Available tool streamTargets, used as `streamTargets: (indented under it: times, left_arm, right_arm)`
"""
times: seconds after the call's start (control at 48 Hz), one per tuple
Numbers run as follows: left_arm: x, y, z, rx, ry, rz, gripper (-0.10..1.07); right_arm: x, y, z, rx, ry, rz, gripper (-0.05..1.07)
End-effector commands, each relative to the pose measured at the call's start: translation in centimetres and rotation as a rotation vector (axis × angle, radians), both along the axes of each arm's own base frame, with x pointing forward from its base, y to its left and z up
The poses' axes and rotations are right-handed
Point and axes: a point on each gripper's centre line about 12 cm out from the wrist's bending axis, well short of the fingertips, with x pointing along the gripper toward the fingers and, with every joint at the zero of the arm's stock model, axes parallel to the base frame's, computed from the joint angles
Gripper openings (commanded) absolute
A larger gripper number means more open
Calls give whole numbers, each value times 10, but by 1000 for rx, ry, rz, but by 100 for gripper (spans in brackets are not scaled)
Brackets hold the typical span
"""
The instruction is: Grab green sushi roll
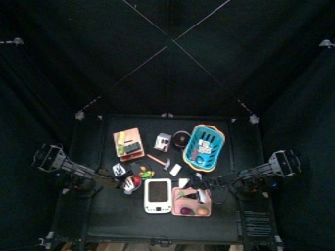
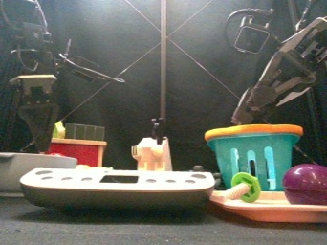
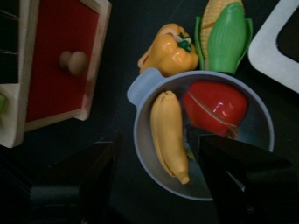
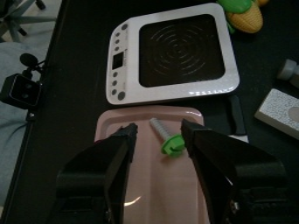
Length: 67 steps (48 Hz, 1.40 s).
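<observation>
The green sushi roll [image 1: 182, 144] is a small green piece on top of the red wooden box, at the table's back left. Part of it shows at the left edge of the left wrist view. My right gripper [image 4: 162, 150] is open and empty, low over a pink tray [image 4: 140, 188], with a bright green piece [image 4: 176, 143] between its jaws. It is in front of the roll and apart from it [image 1: 201, 186]. My left gripper [image 3: 158, 171] is open and empty over a grey bowl [image 3: 260, 140] holding a banana [image 3: 170, 131] and a tomato [image 3: 218, 106].
A white induction cooker lies left of the pink tray. A red wooden box [image 1: 128, 144] stands at the back left, with a black-and-white piece [image 1: 164, 140] beside it. A yellow pepper [image 3: 170, 52] and corn [image 3: 228, 35] lie by the bowl. A purple ball [image 2: 307, 182] sits on the tray.
</observation>
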Motion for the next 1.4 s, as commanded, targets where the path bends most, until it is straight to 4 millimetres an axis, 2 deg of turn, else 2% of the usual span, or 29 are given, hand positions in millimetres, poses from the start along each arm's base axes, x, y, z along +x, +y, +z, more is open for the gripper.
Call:
streamTargets:
  times: [0.0, 0.146, 0.312, 0.438, 0.604, 0.708, 0.917, 1.125, 1.375]
  left_arm:
    - [3, 0, 27, -30, -104, -7, 93]
    - [-5, 11, 67, -5, -259, -29, 93]
    - [-22, 37, 112, 49, -449, -9, 94]
    - [-26, 55, 132, 133, -539, -71, 94]
    - [-17, 74, 146, 302, -559, -285, 94]
    - [-12, 89, 147, 359, -568, -350, 95]
    - [-18, 122, 130, 306, -586, -242, 96]
    - [-20, 122, 96, 236, -473, -279, 100]
    - [-25, 122, 81, 195, -424, -281, 100]
  right_arm:
    - [3, 0, 8, 5, -29, -3, 82]
    - [3, 0, 9, 2, -29, -1, 82]
    - [4, -1, 9, 0, -31, -1, 82]
    - [5, -3, 10, -5, -33, -6, 82]
    - [7, -7, 12, -12, -41, -14, 82]
    - [6, -7, 11, -16, -38, -9, 82]
    - [5, -6, 8, -22, -31, -1, 82]
    - [5, -7, 8, -22, -31, -3, 82]
    - [5, -7, 8, -22, -30, -3, 82]
